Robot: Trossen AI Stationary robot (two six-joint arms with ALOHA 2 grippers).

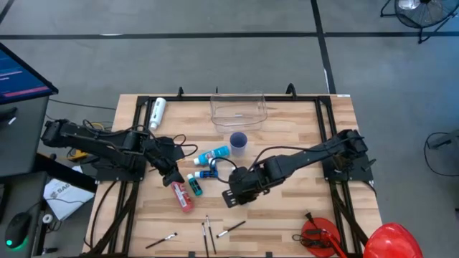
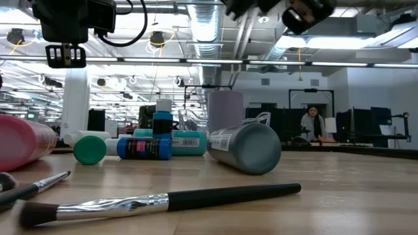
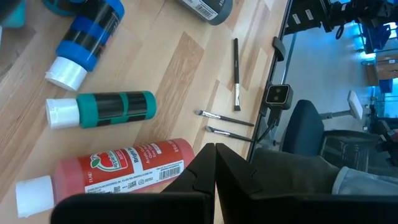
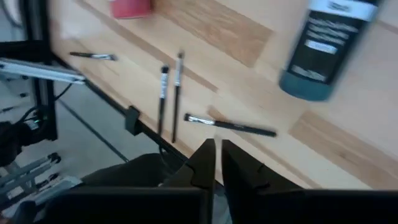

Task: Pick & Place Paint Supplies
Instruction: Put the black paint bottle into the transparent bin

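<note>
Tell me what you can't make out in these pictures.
- Low view: the red bottle is cut off by the left edge.
- Right wrist view: the dark bottle is blurred, so its label is unreadable.
- High view: the brushes are too small to show their bristles.
- Left wrist view: the left gripper hides part of the table.

Red paint bottle [image 3: 118,167] under my left wrist, label with barcode and brand logo, lettering unreadable, dark bottle [image 3: 208,7] barcode, digits illegible
</note>
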